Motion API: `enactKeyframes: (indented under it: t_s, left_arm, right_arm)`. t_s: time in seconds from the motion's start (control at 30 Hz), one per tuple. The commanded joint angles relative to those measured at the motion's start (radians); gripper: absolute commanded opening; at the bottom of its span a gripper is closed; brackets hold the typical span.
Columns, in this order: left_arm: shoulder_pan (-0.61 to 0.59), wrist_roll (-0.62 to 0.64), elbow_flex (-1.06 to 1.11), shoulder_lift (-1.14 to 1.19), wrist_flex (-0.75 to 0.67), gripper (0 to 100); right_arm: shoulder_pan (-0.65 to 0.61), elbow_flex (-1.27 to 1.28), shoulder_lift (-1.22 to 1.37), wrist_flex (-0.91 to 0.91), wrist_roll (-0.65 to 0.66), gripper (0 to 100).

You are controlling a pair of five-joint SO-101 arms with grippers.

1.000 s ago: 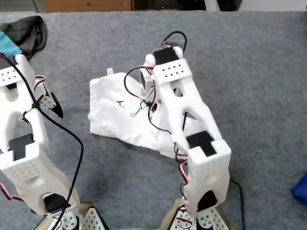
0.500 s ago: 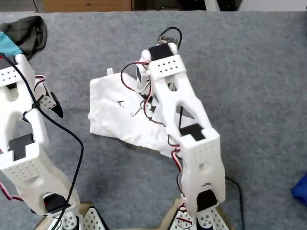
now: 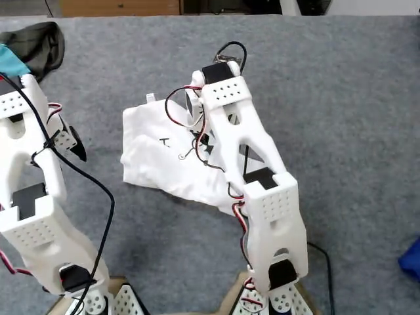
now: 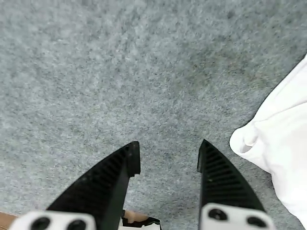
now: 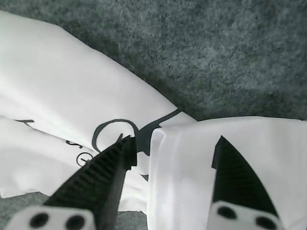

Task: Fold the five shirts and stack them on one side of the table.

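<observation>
high view: your right arm point(image 3: 252, 151) hung over the white shirt point(image 3: 154, 157), mid-table, likely to work its fold; dark clothes point(image 3: 41, 41) lay far left on the grey carpet point(image 3: 341, 98). left wrist: your left gripper point(image 4: 168, 155) gaped empty over carpet — parked beside the shirt. right wrist: your right gripper point(image 5: 170, 148) stood spread astride a folded edge.

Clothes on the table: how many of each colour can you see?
White shirt: 1
Dark cloth: 1
Teal cloth: 1
Blue piece at the table's edge, too cut off to tell what it is: 1
Total: 4
</observation>
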Motion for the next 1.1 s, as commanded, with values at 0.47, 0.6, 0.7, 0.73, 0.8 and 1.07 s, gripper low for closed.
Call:
enactKeyframes:
  t_s: [0.47,0.6,0.7,0.73,0.8,1.07]
  left_arm:
    - [0.051,-0.005,-0.008,-0.01,-0.006,21]
    - [0.052,-0.005,-0.008,-0.01,-0.006,21]
    - [0.049,-0.005,-0.008,-0.01,-0.006,21]
    - [0.049,-0.005,-0.008,-0.008,-0.006,21]
    - [0.049,-0.006,-0.008,-0.007,-0.006,21]
    - [0.048,-0.006,-0.006,-0.007,-0.006,21]
  right_arm:
    - [0.07,-0.048,0.054,-0.04,-0.002,5.2]
    - [0.071,-0.048,0.053,-0.032,-0.005,5.1]
    - [0.07,-0.05,0.053,0.014,-0.005,5.1]
    - [0.07,-0.05,0.053,0.026,-0.005,5.1]
    - [0.076,-0.05,0.053,0.034,-0.003,4.1]
    - [0.088,-0.05,0.051,0.037,0.0,0.6]
